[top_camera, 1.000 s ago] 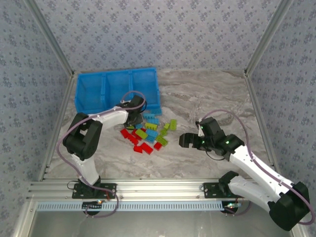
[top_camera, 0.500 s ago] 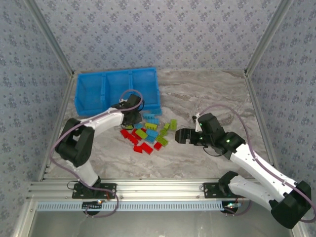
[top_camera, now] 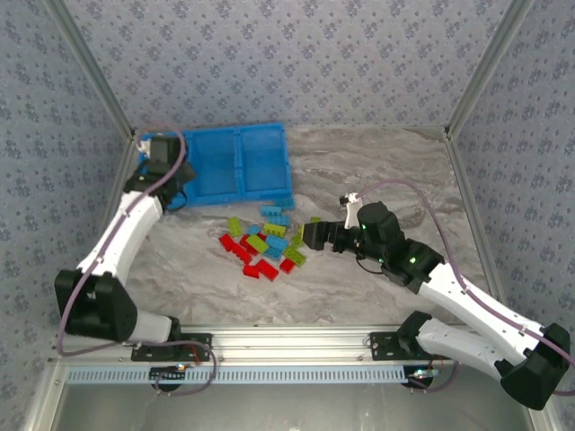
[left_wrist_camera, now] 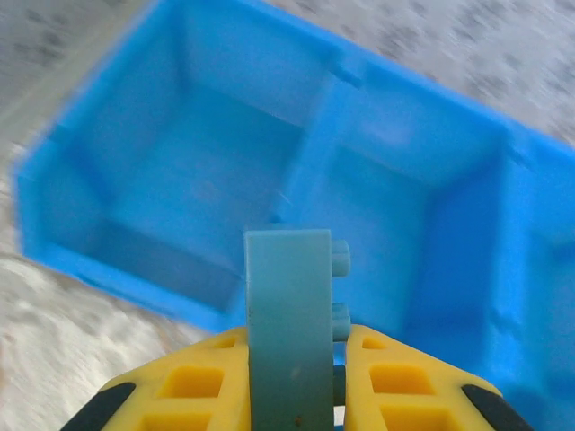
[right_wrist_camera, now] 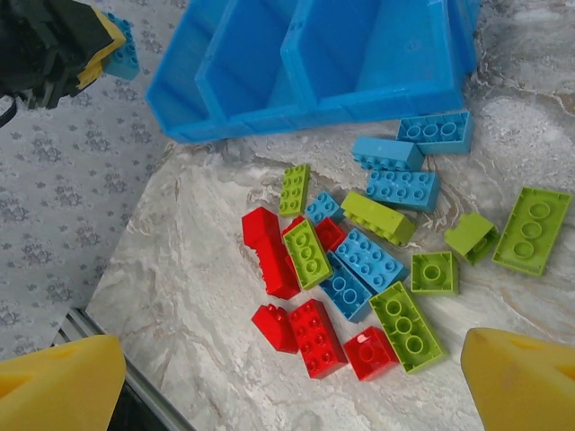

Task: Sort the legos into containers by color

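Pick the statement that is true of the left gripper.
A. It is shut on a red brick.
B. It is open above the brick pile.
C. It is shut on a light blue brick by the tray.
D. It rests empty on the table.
C: in the left wrist view the left gripper has its yellow fingers clamped on either side of a light blue brick, with the blue tray just beyond it.

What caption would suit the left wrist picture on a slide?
Left end effector grips a light blue lego, facing the blue tray and its compartments.
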Available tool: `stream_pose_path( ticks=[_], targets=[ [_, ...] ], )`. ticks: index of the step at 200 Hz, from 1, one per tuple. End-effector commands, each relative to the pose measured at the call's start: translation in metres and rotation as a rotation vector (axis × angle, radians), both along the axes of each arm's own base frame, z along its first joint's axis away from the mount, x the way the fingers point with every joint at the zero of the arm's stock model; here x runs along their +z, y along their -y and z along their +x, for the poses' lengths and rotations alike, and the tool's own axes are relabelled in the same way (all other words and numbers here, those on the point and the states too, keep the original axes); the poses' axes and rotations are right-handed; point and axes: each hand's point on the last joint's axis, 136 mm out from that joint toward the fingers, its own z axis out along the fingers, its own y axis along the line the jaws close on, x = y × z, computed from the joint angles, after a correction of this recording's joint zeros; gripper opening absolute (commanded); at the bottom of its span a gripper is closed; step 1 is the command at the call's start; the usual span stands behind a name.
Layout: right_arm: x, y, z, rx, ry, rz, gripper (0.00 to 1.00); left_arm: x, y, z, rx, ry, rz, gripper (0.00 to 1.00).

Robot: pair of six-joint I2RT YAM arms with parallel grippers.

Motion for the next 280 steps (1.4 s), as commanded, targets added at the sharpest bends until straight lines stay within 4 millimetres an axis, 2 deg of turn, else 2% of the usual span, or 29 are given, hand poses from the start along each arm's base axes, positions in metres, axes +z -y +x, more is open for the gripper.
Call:
stream_pose_path(
  ticks=[1,15,33,49,63,93,119,135,148,159,179,205,221,233,252,280],
  targets=[
    [0.007,0.001,0.0,-0.025,0.012,0.013,0.99,-0.023,-0.031,0.032,0.04,-0.067,0.025,0.13],
    [0.005,0.006,-0.003,-0.033,0.002,0.001,0.98,-0.046,-0.043,0.055,0.045,-0.126,-0.011,0.12],
    [0.003,0.014,-0.008,-0.05,-0.005,-0.015,0.98,-0.082,-0.05,0.079,0.024,-0.209,-0.084,0.13],
    [0.0,0.022,-0.011,-0.074,-0.011,-0.032,0.98,-0.098,-0.054,0.094,0.023,-0.256,-0.103,0.16],
    [-0.002,0.028,-0.013,-0.093,-0.015,-0.044,0.98,-0.099,-0.059,0.099,0.029,-0.276,-0.083,0.22],
    [-0.01,0.035,-0.015,-0.12,-0.032,-0.059,0.98,-0.074,-0.061,0.093,0.045,-0.222,-0.072,0.39],
    [-0.014,0.033,-0.012,-0.124,-0.033,-0.056,0.99,-0.038,-0.052,0.073,0.039,-0.159,-0.11,0.44],
    [-0.013,0.029,-0.008,-0.12,-0.029,-0.064,0.99,-0.01,-0.042,0.052,0.024,-0.117,-0.128,0.45],
    [-0.013,0.026,-0.006,-0.114,-0.025,-0.071,0.99,0.011,-0.022,0.031,-0.024,-0.078,-0.141,0.45],
    [-0.015,0.024,-0.003,-0.11,-0.026,-0.08,0.99,0.024,0.004,0.012,-0.088,-0.043,-0.142,0.45],
    [-0.017,0.016,-0.001,-0.087,-0.028,-0.077,0.98,0.028,0.059,-0.024,-0.22,-0.016,-0.133,0.47],
    [-0.023,0.008,0.001,-0.058,-0.04,-0.096,0.99,0.0,0.119,-0.066,-0.331,-0.061,-0.091,0.47],
    [-0.028,0.005,0.001,-0.046,-0.057,-0.124,0.98,-0.028,0.141,-0.081,-0.371,-0.113,-0.059,0.48],
    [-0.029,0.003,0.001,-0.036,-0.063,-0.134,0.99,-0.055,0.147,-0.086,-0.376,-0.176,-0.041,0.48],
    [-0.032,0.004,-0.001,-0.036,-0.069,-0.14,0.99,-0.096,0.145,-0.088,-0.347,-0.276,-0.018,0.48],
    [-0.035,0.008,-0.003,-0.052,-0.074,-0.139,0.99,-0.135,0.145,-0.08,-0.339,-0.362,0.022,0.48]
  ],
)
